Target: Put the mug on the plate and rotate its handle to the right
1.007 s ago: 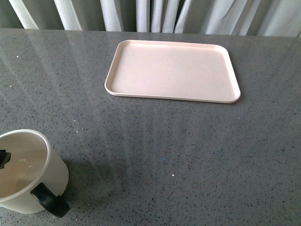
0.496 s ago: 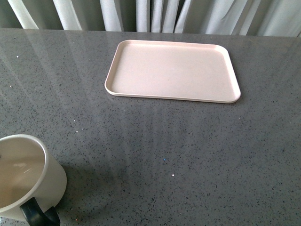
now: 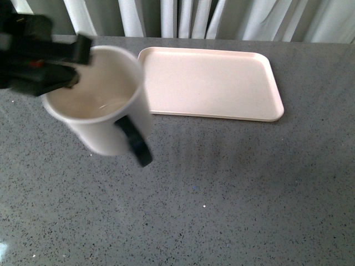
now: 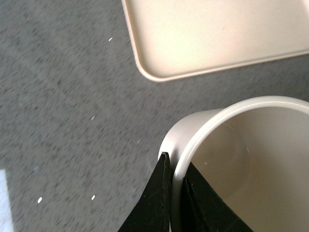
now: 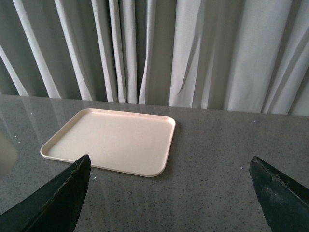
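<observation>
Glossy ceramic mug (image 3: 102, 138), matt plate (image 3: 211, 83), speckled polished table (image 3: 249, 188).

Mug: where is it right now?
Front view, left side: the mug hangs from the left gripper, pinched at its rim, beside the plate near its left corner, not on it.

Probably a home-like room: speckled grey stone counter (image 3: 249, 188) backed by pale pleated curtains (image 5: 193, 48).
</observation>
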